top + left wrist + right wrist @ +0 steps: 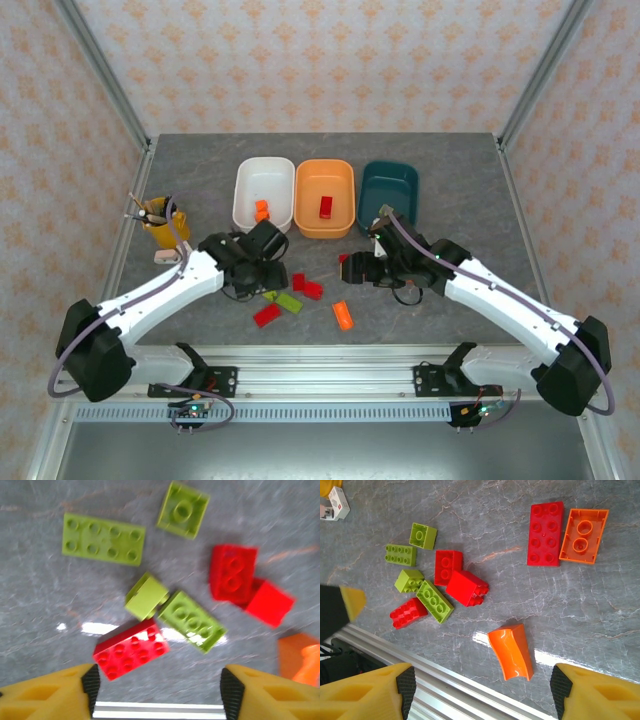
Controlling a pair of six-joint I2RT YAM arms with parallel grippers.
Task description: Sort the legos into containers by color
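— Which step?
— Picking: left fingers (55,695) and right fingers (370,695) gape wide, empty, above legos (290,303) loose on the desk (200,170).
— Next?
— Probably lower onto the red brick (131,650), bound for the orange tub (325,222).

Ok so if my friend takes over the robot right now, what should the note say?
Left gripper: open, holding nothing, above the loose pile.
Right gripper: open, holding nothing, also above the pile.
Done: the white tub holds orange legos, and the orange tub holds one red brick. The dark teal tub shows no lego.
Left on the table: four green legos, four red legos, a curved orange piece and an upside-down orange brick.
Green probably goes in the teal tub.
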